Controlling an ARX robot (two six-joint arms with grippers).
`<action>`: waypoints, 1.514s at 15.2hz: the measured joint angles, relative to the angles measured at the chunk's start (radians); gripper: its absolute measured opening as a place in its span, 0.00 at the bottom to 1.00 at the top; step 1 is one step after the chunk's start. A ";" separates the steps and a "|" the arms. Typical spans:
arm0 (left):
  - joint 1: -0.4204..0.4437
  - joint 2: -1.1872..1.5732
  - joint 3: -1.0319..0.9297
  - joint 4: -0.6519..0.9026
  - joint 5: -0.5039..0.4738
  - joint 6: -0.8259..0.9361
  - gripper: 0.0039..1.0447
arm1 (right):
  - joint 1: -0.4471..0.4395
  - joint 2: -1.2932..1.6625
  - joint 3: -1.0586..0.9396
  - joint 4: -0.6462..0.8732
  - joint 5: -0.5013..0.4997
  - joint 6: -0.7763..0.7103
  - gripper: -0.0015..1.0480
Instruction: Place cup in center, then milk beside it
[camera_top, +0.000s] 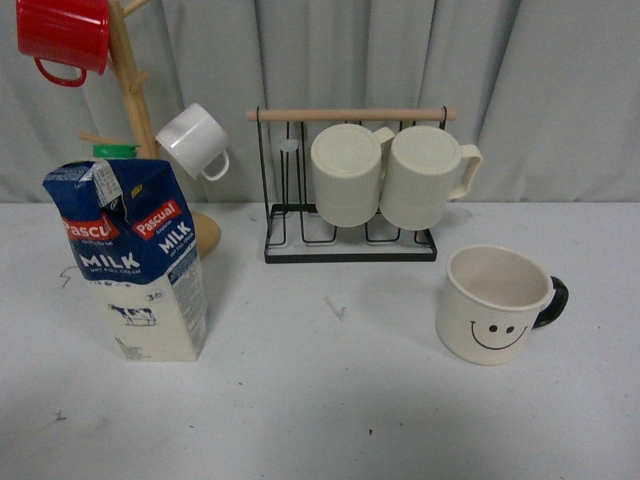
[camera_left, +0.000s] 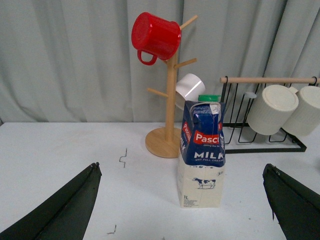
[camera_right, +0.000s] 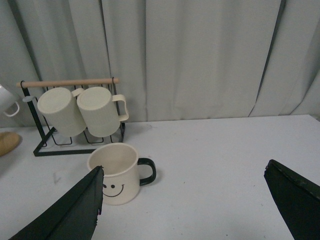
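The cup (camera_top: 493, 304), a wide cream mug with a black smiley face and black handle, stands upright on the right of the table; it also shows in the right wrist view (camera_right: 117, 173), beside one finger. The milk (camera_top: 135, 258), a blue and cream Pascual carton with a green cap, stands upright on the left; it also shows in the left wrist view (camera_left: 202, 153). The center (camera_top: 330, 340) is bare pale grey tabletop between them. My left gripper (camera_left: 182, 205) is open, short of the carton. My right gripper (camera_right: 182, 205) is open and empty. Neither arm shows in the front view.
A black wire rack (camera_top: 350, 240) with a wooden bar holds two ribbed cream mugs (camera_top: 390, 175) at the back middle. A wooden mug tree (camera_top: 135, 110) behind the carton carries a red mug (camera_top: 65, 35) and a small white mug (camera_top: 193, 140). A grey curtain hangs behind.
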 joint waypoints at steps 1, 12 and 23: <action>0.000 0.000 0.000 0.000 0.000 0.000 0.94 | 0.000 0.000 0.000 0.000 0.000 0.000 0.94; 0.000 0.000 0.000 0.000 0.000 0.000 0.94 | 0.000 0.000 0.000 0.000 0.000 0.000 0.94; 0.000 0.000 0.000 0.001 0.002 0.000 0.94 | -0.132 0.244 0.035 0.105 -0.214 0.091 0.94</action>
